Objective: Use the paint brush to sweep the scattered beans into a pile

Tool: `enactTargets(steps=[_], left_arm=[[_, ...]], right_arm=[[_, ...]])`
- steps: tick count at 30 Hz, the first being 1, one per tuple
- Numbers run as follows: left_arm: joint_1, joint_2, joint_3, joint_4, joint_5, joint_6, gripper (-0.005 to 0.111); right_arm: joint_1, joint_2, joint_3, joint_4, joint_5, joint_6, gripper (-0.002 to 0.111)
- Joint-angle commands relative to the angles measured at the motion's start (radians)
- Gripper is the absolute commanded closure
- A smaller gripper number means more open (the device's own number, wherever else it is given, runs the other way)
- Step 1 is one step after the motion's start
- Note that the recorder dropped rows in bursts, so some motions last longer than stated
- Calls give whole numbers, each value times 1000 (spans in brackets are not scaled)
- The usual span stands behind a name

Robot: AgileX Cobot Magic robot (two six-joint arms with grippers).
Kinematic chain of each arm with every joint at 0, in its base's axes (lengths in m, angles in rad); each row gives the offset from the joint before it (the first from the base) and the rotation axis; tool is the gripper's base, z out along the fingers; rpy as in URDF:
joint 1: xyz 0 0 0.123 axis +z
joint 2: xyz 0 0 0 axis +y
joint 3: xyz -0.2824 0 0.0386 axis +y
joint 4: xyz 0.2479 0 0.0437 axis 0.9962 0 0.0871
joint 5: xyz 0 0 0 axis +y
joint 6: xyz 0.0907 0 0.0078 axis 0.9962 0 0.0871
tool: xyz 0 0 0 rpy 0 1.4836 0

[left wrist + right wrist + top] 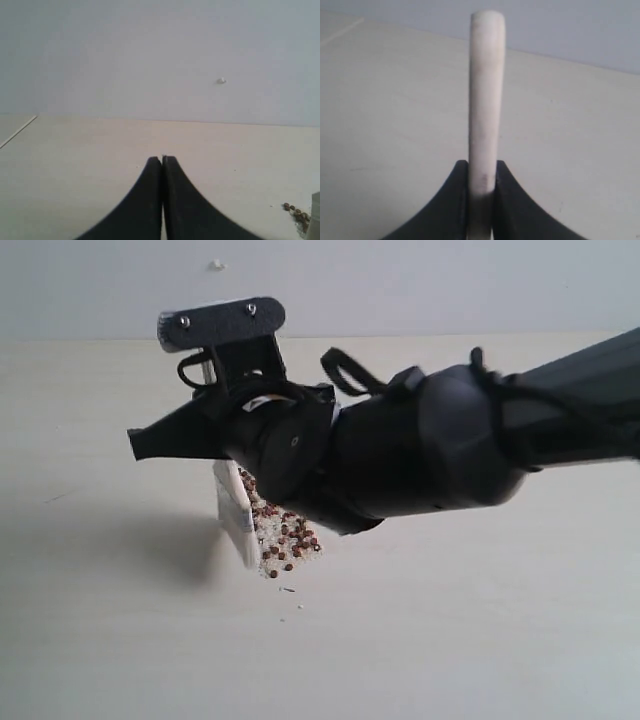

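My right gripper (482,165) is shut on the pale handle of the paint brush (486,95), which stands edge-on between the fingers and reaches past their tips. In the exterior view the right arm stretches across the middle and its gripper (145,443) points left. Below it the brush's white head (238,518) stands on the table against the left side of the pile (285,535) of brown beans and white grains. Part of the pile lies hidden under the arm. My left gripper (162,159) is shut on nothing, above bare table, with a few beans (296,212) off to one side.
The pale table (470,620) spreads on all sides of the pile. A few stray grains (290,590) lie just in front of it. A grey wall (420,280) with a small white speck (217,264) rises behind the table's far edge.
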Motion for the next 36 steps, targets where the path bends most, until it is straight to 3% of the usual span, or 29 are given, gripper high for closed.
enactTargets(steps=[1, 5, 9, 15, 20, 26, 36], left_arm=[[-7, -5, 2, 1, 3, 4, 107], [-7, -5, 2, 1, 3, 4, 107], [-7, -5, 2, 1, 3, 4, 107], [-7, -5, 2, 1, 3, 4, 107], [-7, -5, 2, 1, 3, 4, 107], [-7, -5, 2, 1, 3, 4, 107], [-7, -5, 2, 1, 3, 4, 107]], right_arm=[[-8, -123, 1, -229, 112, -79, 108], [-19, -195, 31, -503, 159, -199, 108], [-84, -215, 63, -831, 165, -113, 108], [-217, -168, 75, -1483, 82, 319, 108], [-368, -118, 75, -2087, -232, 783, 108], [-506, -57, 56, -2333, -586, 909, 108], [-543, 97, -173, -2666, -704, 1038, 108]])
